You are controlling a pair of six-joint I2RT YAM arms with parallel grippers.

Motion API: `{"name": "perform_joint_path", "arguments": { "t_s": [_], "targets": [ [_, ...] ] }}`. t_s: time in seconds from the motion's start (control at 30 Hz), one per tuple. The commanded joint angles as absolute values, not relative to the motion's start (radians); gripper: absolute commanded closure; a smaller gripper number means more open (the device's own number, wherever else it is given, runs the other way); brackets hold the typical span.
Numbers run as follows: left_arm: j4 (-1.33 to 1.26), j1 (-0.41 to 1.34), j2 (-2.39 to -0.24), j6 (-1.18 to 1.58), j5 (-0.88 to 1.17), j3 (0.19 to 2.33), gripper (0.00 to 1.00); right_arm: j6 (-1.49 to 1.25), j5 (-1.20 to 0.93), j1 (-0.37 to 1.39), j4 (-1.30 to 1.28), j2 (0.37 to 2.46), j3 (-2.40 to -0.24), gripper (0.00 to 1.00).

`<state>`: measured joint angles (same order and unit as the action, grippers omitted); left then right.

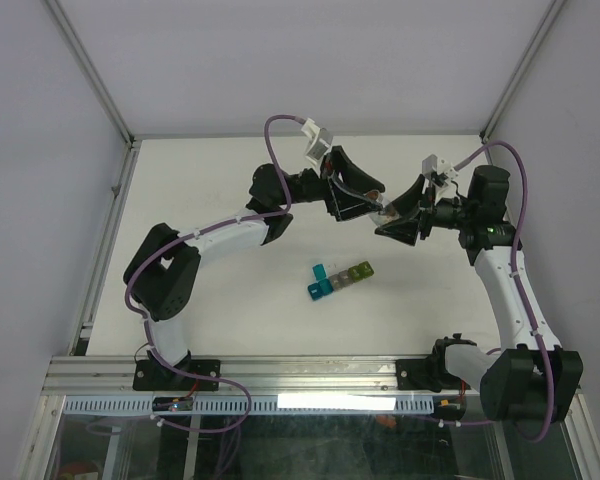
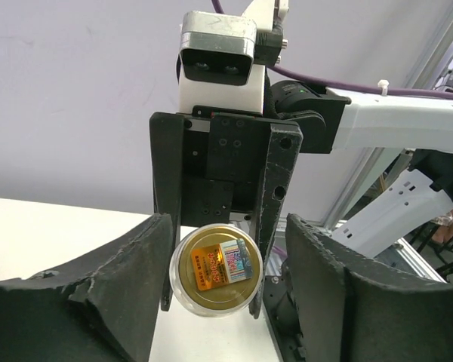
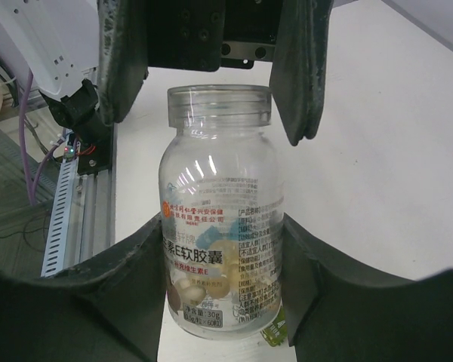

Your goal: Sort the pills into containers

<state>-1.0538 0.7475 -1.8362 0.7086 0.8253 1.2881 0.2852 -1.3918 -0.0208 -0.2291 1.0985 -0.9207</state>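
The containers (image 1: 340,279) are a short strip of blue, teal, grey, olive and yellow-green cubes on the white table. My right gripper (image 1: 402,216) (image 3: 220,234) is shut on the body of a clear bottle (image 3: 219,211) and holds it above the table. Pale round pills (image 3: 215,275) lie inside the bottle. My left gripper (image 1: 352,198) (image 2: 228,237) is open, and its fingers (image 3: 302,75) flank the bottle's neck without closing on it. In the left wrist view the bottle's gold cap end (image 2: 215,270) faces the camera.
A yellow-green scrap (image 3: 275,333) shows under the bottle in the right wrist view. The table (image 1: 210,200) has a raised frame along its left edge and an aluminium rail (image 1: 280,375) at the near edge. Both arms meet above the table's back half.
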Motion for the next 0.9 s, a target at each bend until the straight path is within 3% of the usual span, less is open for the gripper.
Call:
{"name": "perform_joint_path", "arguments": {
  "t_s": [0.0, 0.13, 0.2, 0.3, 0.33, 0.5, 0.73, 0.87],
  "targets": [
    [-1.041, 0.759, -1.826, 0.669, 0.843, 1.332, 0.41, 0.247, -1.389, -0.018, -0.178, 1.095, -0.937, 1.00],
    [-1.005, 0.764, -1.816, 0.623, 0.813, 1.327, 0.52, 0.228, -1.379, -0.017, -0.162, 1.094, -0.932, 1.00],
    [-0.998, 0.770, -1.812, 0.607, 0.795, 1.325, 0.66, 0.221, -1.370, -0.018, -0.151, 1.095, -0.930, 1.00],
    [-1.025, 0.777, -1.810, 0.613, 0.748, 1.305, 0.97, 0.213, -1.341, -0.018, -0.142, 1.100, -0.925, 1.00],
    [-1.046, 0.779, -1.808, 0.621, 0.720, 1.291, 1.00, 0.212, -1.317, -0.018, -0.140, 1.100, -0.924, 1.00],
    [-1.167, 0.824, -1.791, 0.663, 0.442, 1.181, 1.00, 0.185, -1.150, 0.012, -0.098, 1.085, -0.908, 1.00],
    [-1.222, 0.971, -1.809, 0.592, -0.237, 1.053, 1.00, 0.303, -0.751, 0.099, -0.112, 1.067, -0.890, 1.00],
    [-1.121, 1.000, -1.816, 0.625, -0.366, 1.098, 1.00, 0.309, -0.708, 0.111, -0.089, 1.057, -0.876, 1.00]
  ]
}}
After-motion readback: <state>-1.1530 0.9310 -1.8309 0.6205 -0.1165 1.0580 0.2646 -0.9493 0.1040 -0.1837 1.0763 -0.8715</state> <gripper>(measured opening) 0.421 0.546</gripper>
